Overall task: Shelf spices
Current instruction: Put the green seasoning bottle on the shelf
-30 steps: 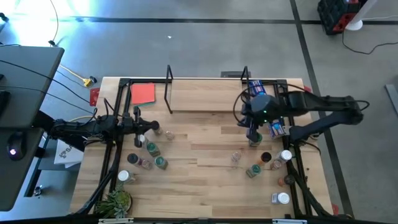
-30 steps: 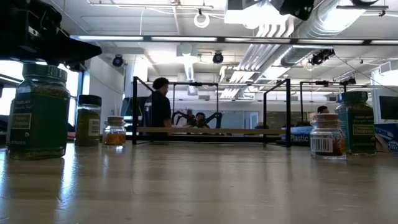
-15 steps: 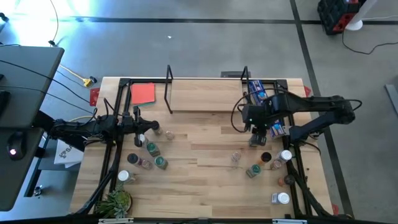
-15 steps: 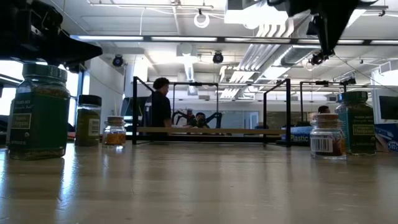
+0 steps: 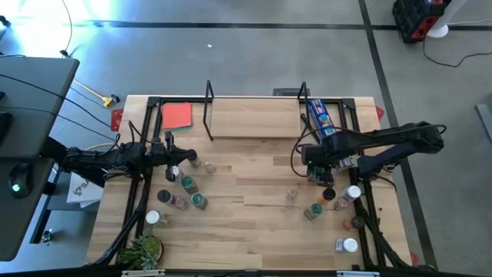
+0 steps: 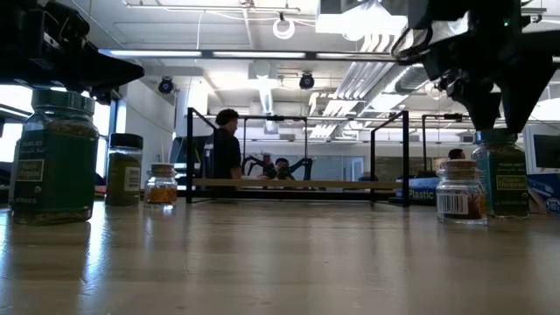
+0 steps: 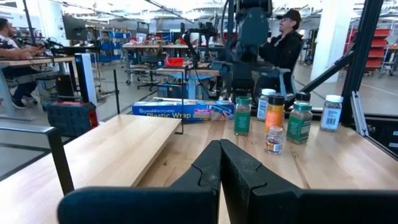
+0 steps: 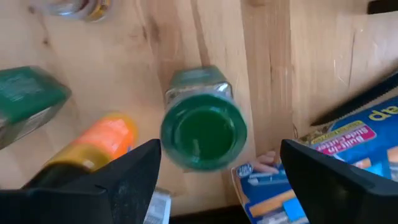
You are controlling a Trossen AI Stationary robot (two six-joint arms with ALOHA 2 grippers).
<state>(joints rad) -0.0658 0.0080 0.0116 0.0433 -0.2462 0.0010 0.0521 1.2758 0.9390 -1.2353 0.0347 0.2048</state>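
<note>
Spice jars stand in two loose clusters on the wooden table [image 5: 246, 231], one near each arm, and none is on the shelf. Nearest the low camera, a large green-capped jar [image 6: 52, 156] stands upright on the left of that view, with a black-capped jar [image 6: 125, 169] and a small jar of orange contents [image 6: 162, 184] behind it. The right gripper [image 5: 321, 171] hangs straight over an upright green-lidded jar [image 8: 203, 129] — its two fingers [image 8: 93, 183] are spread wide on either side of the lid, not touching it. Just beside that jar are an orange-capped jar [image 8: 99, 142], standing upright, and the end of the blue plastic-wrap box [image 5: 324, 123]. The left gripper [image 5: 171, 148] is held well above the table near the left-hand cluster, its fingers [image 7: 205, 171] pressed together with nothing between them. Farther back, the shelf [image 5: 254, 115] — a pale board between black end frames — stands along the table's far edge, bare, with a red-orange card [image 5: 177, 115] lying to its left in the overhead view. Beyond the table, a person [image 6: 226, 153] stands in the room.
</note>
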